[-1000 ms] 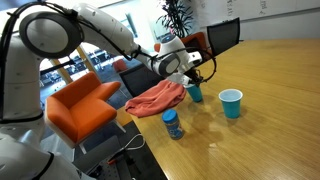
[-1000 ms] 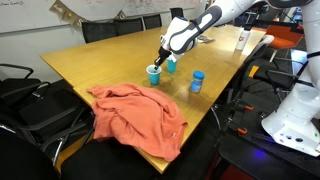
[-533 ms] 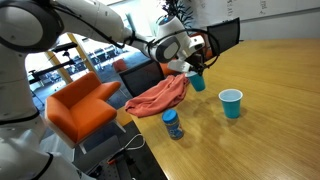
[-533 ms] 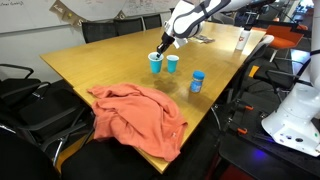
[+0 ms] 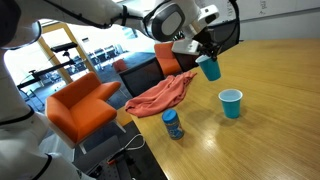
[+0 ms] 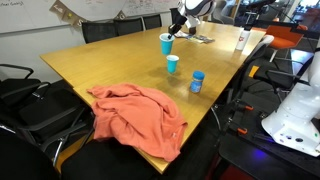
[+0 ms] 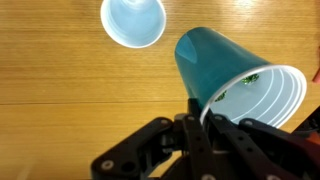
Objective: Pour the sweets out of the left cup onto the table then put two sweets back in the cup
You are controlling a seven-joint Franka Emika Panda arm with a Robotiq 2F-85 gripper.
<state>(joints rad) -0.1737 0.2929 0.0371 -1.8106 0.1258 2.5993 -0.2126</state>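
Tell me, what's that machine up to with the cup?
A robot arm's end effector pinches a teal cup near its rim and holds it in the air above the wooden table. In the wrist view the cup lies tilted, with something small and green just inside. A lighter cup, a blue bottle and an orange cloth sit on the table.

A broad light-brown wood-grain worktop [image 5: 280, 125] spreads out beneath the hand [image 5: 205, 57]. Off its edge, low and well away from the hand, stands a boxy orange upholstered armchair [image 5: 80, 108], with dark grey seats [image 5: 140, 72] nearer the hand. Behind these, bright daylight comes in through tall windows [image 5: 95, 45]. In an exterior view, black office chairs [image 6: 110, 28] line the worktop's far side under a pale wall [image 6: 100, 10]. A black swivel chair [image 6: 25, 95] sits far from the hand, above a dark floor [image 6: 215, 165].
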